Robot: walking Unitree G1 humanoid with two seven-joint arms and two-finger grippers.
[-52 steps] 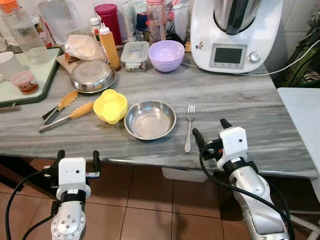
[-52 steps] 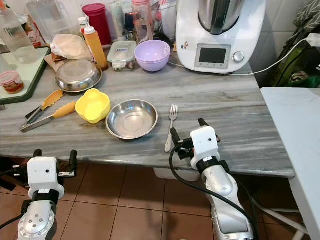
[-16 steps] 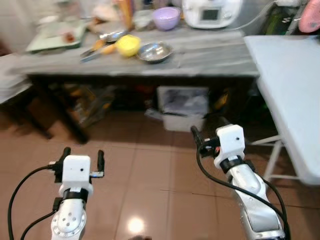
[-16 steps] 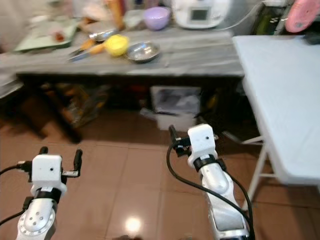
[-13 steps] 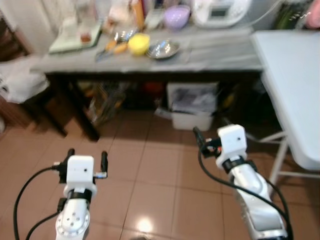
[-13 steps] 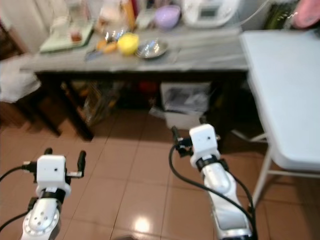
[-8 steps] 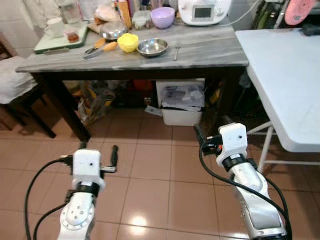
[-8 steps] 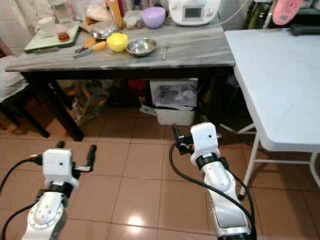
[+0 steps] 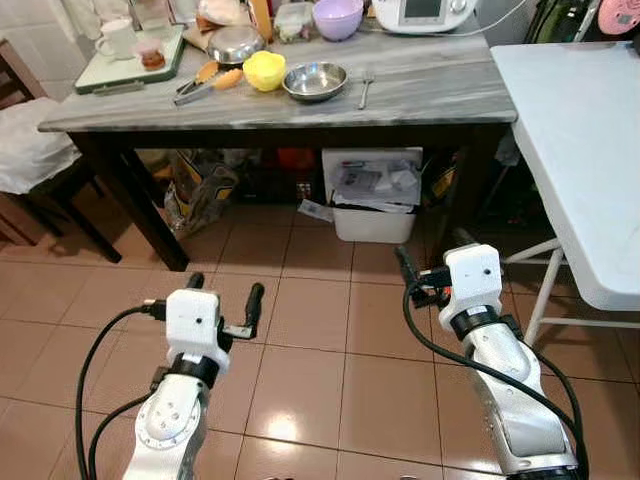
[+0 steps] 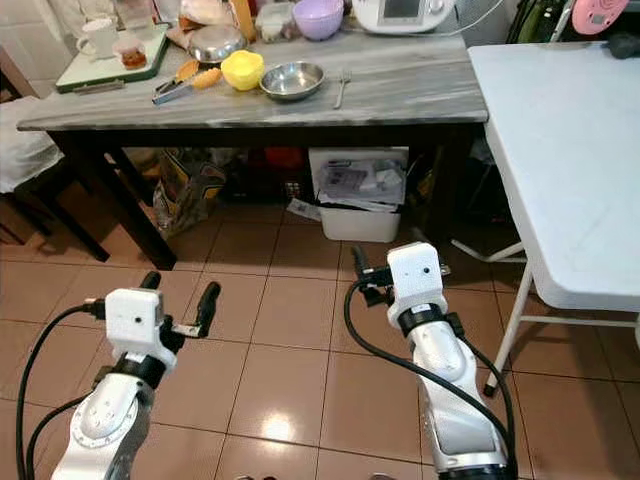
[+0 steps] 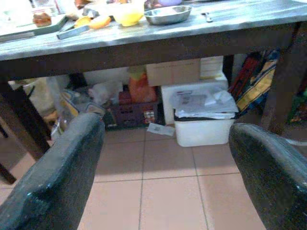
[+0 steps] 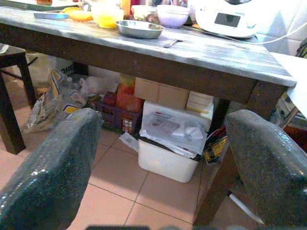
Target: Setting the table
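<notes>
Tableware sits on the grey marble-topped table (image 9: 420, 85), well ahead of you and far from both grippers. Largest first: a white kitchen machine (image 9: 425, 12) at the back edge, cut off by the frame; a green tray (image 9: 105, 72) carrying a white mug (image 9: 113, 40) and a small jar (image 9: 151, 52); a purple bowl (image 9: 338, 17); a steel bowl (image 9: 314, 80), which looks empty; a yellow cup (image 9: 264, 70); orange-handled tongs (image 9: 205, 83); a fork (image 9: 364, 88) just right of the steel bowl. Under the table you see a white bin (image 9: 376, 195) stuffed with paper. Your left gripper (image 9: 222, 298) and right gripper (image 12: 158, 158) hang over the floor tiles, fingers spread wide, holding nothing.
</notes>
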